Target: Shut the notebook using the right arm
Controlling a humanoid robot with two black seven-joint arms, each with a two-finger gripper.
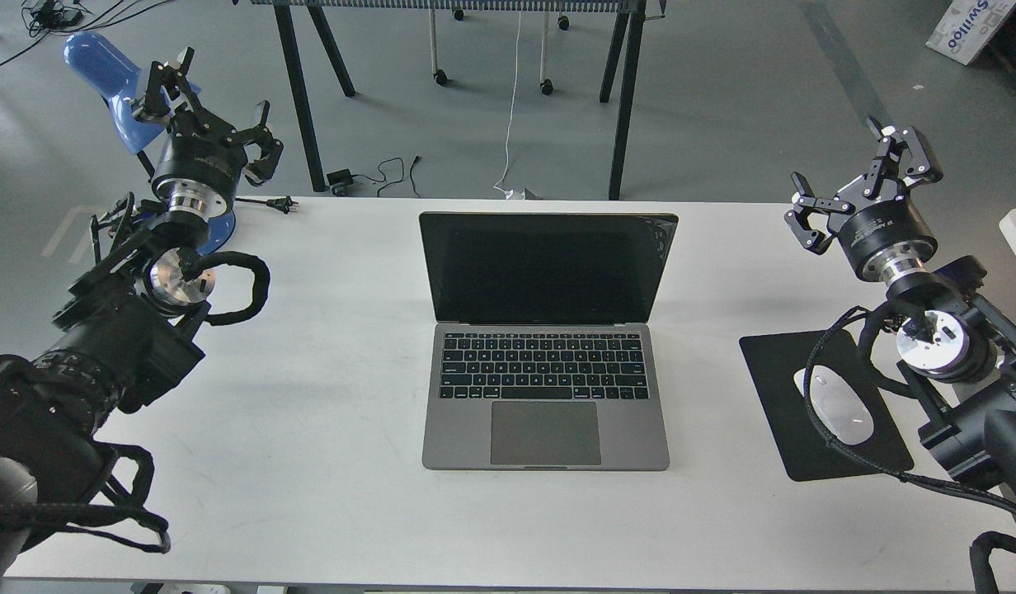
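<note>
The notebook [546, 388] lies open in the middle of the white table [326, 462], its dark screen [547, 266] standing upright toward the far edge and its keyboard and trackpad facing me. My right arm comes in from the right, and its gripper [861, 188] is held up over the table's far right corner, open and empty, well to the right of the screen. Beyond the table's far left corner, my left gripper [213, 106] is raised and open with nothing in it.
A black mouse pad [784, 375] with a white mouse [842, 415] lies right of the notebook, under my right arm's cable. A blue desk lamp stands behind the left gripper. Table legs and cables are on the floor beyond the far edge.
</note>
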